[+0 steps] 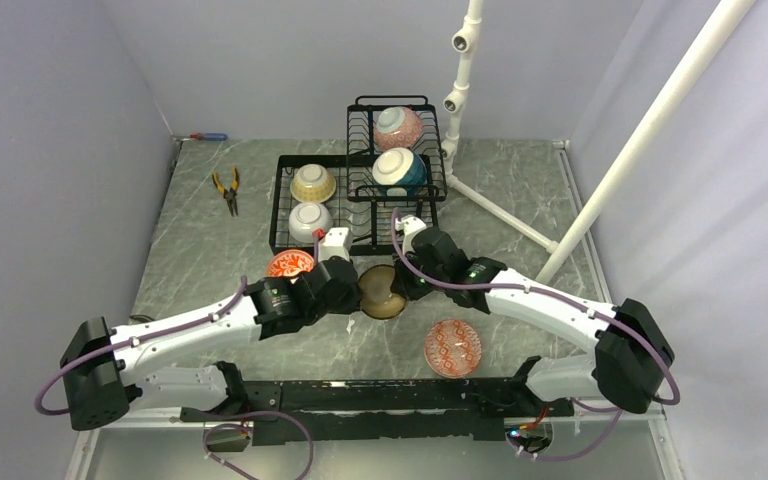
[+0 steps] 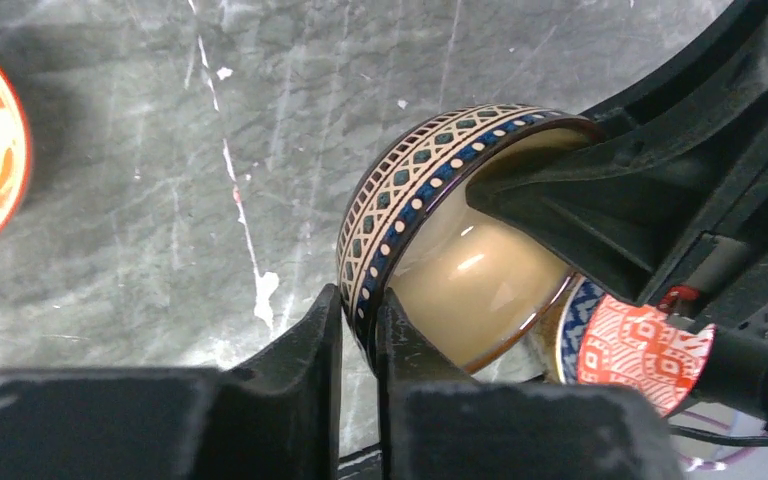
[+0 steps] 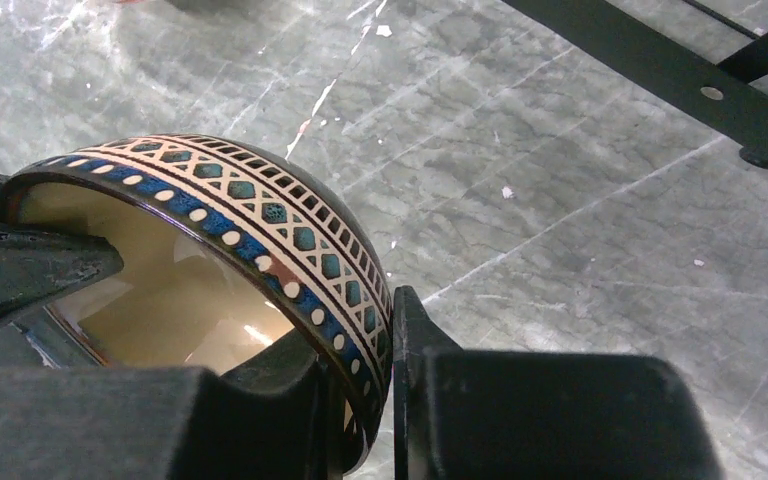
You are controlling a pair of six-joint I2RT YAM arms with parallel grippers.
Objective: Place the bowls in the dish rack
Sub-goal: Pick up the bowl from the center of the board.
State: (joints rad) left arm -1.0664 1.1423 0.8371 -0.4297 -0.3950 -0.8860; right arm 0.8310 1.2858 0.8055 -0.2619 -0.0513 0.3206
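A brown bowl point(image 1: 381, 293) with a blue-and-cream patterned band hangs tilted just above the table, in front of the dish rack point(image 1: 282, 205). My left gripper point(image 1: 356, 291) is shut on its rim point(image 2: 360, 310) from the left. My right gripper point(image 1: 406, 284) is shut on the opposite rim point(image 3: 380, 325), one finger inside the bowl point(image 3: 290, 225) and one outside. An orange-red bowl point(image 1: 290, 264) sits by my left arm, and a red-patterned bowl point(image 1: 452, 347) lies near the front. The rack holds a cream bowl point(image 1: 313, 182), a white bowl point(image 1: 310, 220), a pink bowl point(image 1: 398, 127) and a teal-and-white bowl point(image 1: 400, 170).
Orange-handled pliers point(image 1: 227, 188) lie left of the rack, with a small screwdriver point(image 1: 208, 136) at the back wall. A white pipe stand point(image 1: 465, 80) rises behind the rack, and a slanted pipe point(image 1: 650, 130) crosses on the right. The rack's base bar point(image 3: 660, 70) is close ahead of my right wrist.
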